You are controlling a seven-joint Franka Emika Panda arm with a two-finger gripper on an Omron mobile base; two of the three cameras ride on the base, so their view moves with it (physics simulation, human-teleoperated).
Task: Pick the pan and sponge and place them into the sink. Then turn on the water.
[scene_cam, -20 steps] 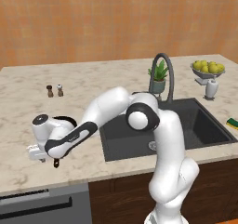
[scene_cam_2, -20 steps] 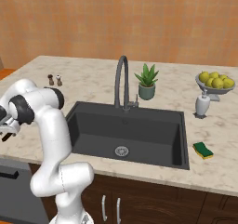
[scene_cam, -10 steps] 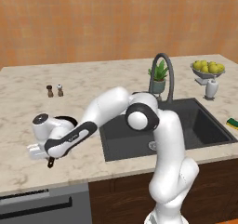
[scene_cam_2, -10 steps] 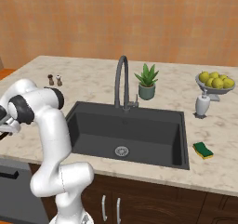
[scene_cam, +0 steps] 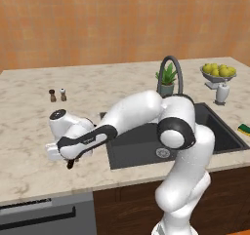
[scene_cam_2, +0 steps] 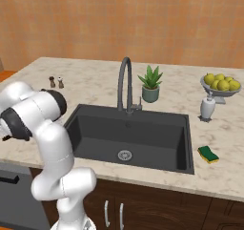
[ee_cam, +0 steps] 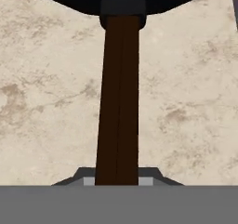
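Dark brown handle of the pan (ee_cam: pixel 118 97), above the marble counter (scene_cam: pixel 29 131) left of the sink (scene_cam_2: pixel 128 138), clamped between the jaws of the gripper (scene_cam: pixel 71 162). Already lifted, with the counter close beneath. Sponge (scene_cam_2: pixel 208 153) untouched right of the basin. Tap (scene_cam_2: pixel 125 83) dry. Nearly all left: both placements, then water.

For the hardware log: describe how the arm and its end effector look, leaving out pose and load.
The arm is glossy white, built of rounded tubular links with dark grey to black bands and round caps at the joints, as at the elbow. A dark band runs along the forearm. The end effector is a compact white hand with small dark fingertips. No cables are visible, but the forearm band carries small lettering.
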